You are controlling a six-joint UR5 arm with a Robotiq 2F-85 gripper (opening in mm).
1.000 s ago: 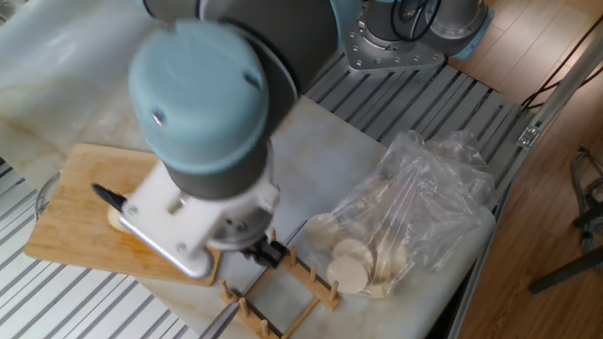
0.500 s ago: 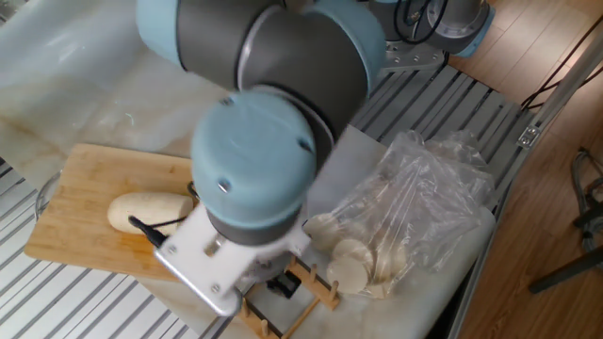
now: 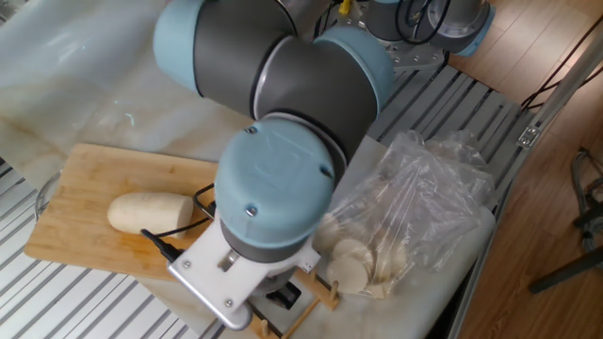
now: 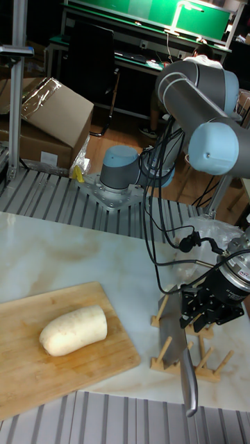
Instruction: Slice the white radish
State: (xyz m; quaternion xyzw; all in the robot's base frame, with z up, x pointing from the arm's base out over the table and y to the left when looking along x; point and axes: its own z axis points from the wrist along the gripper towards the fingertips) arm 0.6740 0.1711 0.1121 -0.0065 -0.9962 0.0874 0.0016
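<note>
The white radish (image 3: 149,211) (image 4: 73,331), cut flat at its right end, lies on its side on the wooden cutting board (image 3: 75,235) (image 4: 35,368), rounded end to the left and nothing touching it. My gripper (image 4: 196,312) hangs to the right of the board, over a wooden rack (image 4: 205,364) (image 3: 320,290), with its black fingers close against a steel knife (image 4: 173,333). The knife's blade stands in the rack and its handle (image 4: 189,392) points toward the table's front edge. In the fixed view my wrist (image 3: 273,198) hides most of the gripper (image 3: 285,295). Whether the fingers clamp the knife does not show.
A clear plastic bag (image 3: 419,202) holding pale round slices (image 3: 350,264) lies right of the rack on the marble slab (image 4: 62,250). The arm's base (image 4: 118,180) stands behind the slab. Ribbed metal table (image 3: 66,301) surrounds it. A black cable (image 4: 156,236) hangs from the arm.
The wrist has come down a little by the rack. The radish, hidden a second ago, now shows in full.
</note>
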